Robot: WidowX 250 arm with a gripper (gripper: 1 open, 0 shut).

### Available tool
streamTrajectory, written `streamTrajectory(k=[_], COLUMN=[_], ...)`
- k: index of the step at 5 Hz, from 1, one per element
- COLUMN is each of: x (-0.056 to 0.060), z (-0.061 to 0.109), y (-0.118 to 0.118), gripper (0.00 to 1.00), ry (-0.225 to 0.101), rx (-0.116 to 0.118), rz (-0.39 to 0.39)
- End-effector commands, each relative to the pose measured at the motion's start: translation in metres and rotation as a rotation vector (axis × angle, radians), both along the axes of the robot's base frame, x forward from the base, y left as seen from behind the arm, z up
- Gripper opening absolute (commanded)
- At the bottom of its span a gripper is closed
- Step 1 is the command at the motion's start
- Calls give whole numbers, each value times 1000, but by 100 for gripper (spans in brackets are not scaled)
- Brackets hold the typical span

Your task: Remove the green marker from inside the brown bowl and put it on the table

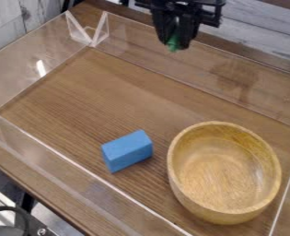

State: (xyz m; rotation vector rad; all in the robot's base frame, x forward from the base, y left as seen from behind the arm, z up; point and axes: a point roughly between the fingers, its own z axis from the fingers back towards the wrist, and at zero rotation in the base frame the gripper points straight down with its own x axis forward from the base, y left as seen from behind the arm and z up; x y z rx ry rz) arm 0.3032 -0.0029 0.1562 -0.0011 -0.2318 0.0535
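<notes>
My gripper (176, 40) hangs near the top of the view, well above the table (122, 97), with its dark fingers shut on the green marker (174, 42). Only the marker's green lower end shows, poking out below the fingertips. The brown bowl (225, 171) sits at the lower right with nothing inside it. The gripper is far up and to the left of the bowl.
A blue rectangular block (127, 150) lies left of the bowl. Low clear acrylic walls (24, 69) edge the tabletop, and a clear triangular stand (86, 29) sits at the far left corner.
</notes>
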Motion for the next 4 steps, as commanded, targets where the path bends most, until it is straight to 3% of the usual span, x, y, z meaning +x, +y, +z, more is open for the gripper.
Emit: streamTrajectory(k=[1,2,4], x=[3,-3,12], z=[14,13,7], y=[-13,-28,-23], gripper=[0,0,0], ry=[-63,-67,-76], rx=[31,54,81], rz=[-30,-43,-13])
